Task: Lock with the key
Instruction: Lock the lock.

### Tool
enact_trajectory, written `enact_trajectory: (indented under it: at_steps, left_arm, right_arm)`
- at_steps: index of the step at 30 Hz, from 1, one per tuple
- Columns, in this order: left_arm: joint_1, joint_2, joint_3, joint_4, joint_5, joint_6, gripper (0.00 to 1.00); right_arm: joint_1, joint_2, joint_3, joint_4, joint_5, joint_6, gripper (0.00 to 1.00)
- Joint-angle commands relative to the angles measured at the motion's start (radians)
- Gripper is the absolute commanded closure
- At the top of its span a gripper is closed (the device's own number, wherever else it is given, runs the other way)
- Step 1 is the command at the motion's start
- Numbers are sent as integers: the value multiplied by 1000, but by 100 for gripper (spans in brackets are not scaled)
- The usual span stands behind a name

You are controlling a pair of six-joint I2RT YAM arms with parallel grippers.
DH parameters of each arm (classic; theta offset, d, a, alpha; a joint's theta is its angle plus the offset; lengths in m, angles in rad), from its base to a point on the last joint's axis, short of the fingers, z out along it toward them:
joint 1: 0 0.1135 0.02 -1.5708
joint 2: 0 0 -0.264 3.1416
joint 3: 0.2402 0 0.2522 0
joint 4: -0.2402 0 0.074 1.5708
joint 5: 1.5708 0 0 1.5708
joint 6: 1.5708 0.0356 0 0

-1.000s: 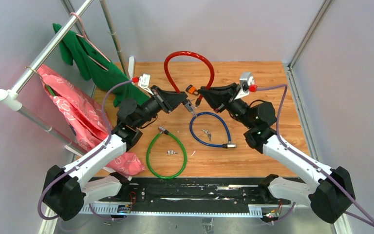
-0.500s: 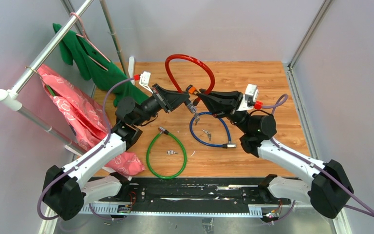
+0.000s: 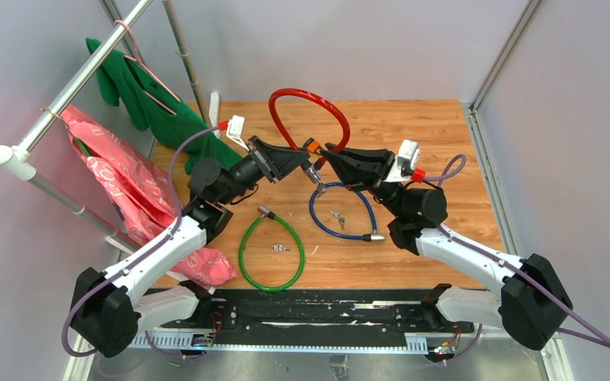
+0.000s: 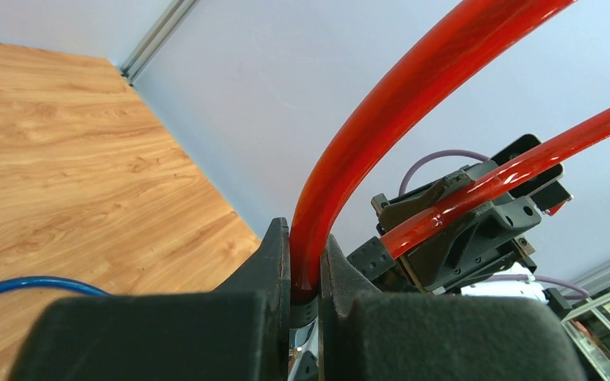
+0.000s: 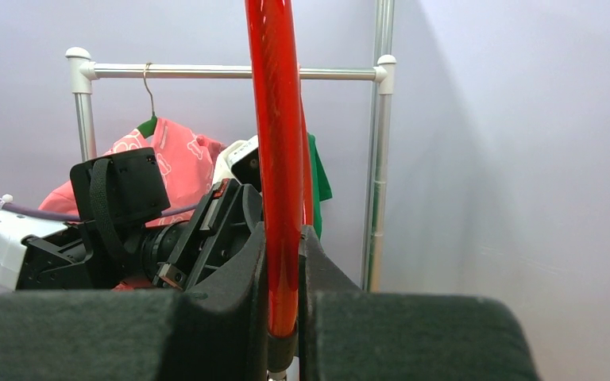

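Currently your left gripper [image 4: 306, 258] and right gripper [image 5: 283, 254] are each clamped narrowly on the red cable lock [image 5: 278, 119]; it looks light, springy and slick, so hold near its ends.

The left arm [image 3: 155, 255] and right arm [image 3: 470, 252] have white link shells, round black joints and a trailing purple cable [image 3: 176, 155] each; the left claw [image 3: 310, 164] and right claw [image 3: 328, 151] are black wedges.
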Motion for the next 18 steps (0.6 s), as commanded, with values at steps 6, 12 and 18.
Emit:
enact_trajectory:
  at_steps: [6,12,18]
  left_arm:
    - [22,2,2,36,6,-92,100]
    - [43,6,-1,18,-7,-134,100]
    - [48,-3,3,51,7,-125,100]
  right_arm:
    - [23,15,-79,101,-7,-8,100]
    - [35,34,-156,126,-31,18,100]
    - [39,37,-204,78,-36,13,97]
